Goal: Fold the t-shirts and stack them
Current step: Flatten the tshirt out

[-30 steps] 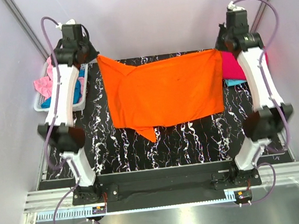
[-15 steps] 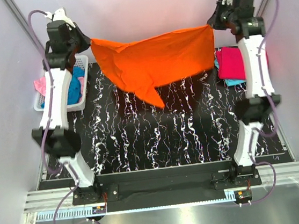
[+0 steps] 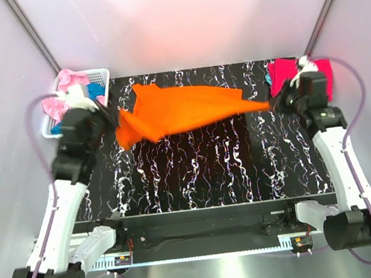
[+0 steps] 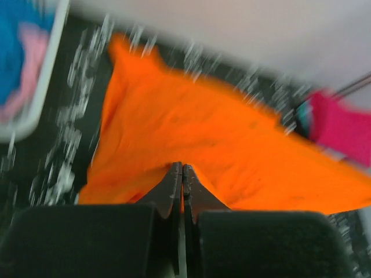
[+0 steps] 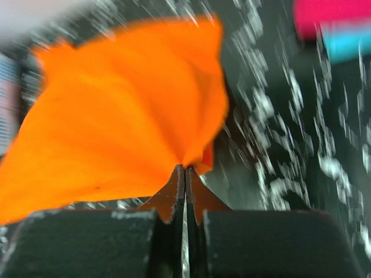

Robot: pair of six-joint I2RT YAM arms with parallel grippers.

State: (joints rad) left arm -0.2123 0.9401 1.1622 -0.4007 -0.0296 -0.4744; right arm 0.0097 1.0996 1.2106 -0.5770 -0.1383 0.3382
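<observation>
The orange t-shirt (image 3: 182, 110) is stretched high above the far middle of the black marbled table, held at both ends. My left gripper (image 3: 118, 122) is shut on its left end; the left wrist view shows the closed jaws pinching the cloth (image 4: 220, 133). My right gripper (image 3: 272, 104) is shut on its right corner, and the right wrist view shows the cloth (image 5: 116, 116) fanning out from the closed jaws. A folded crimson-pink t-shirt (image 3: 284, 74) lies at the far right on top of a teal blue one (image 5: 348, 43).
A white lattice basket (image 3: 91, 79) at the far left holds light pink (image 3: 57, 103) and blue (image 3: 94, 90) cloth. Pale walls enclose the table on three sides. The black marbled table (image 3: 209, 170) stretches towards the arm bases.
Both arms have swung towards me, bringing the orange t-shirt, still held high, from the back to over the table. Both grippers stay shut on it.
</observation>
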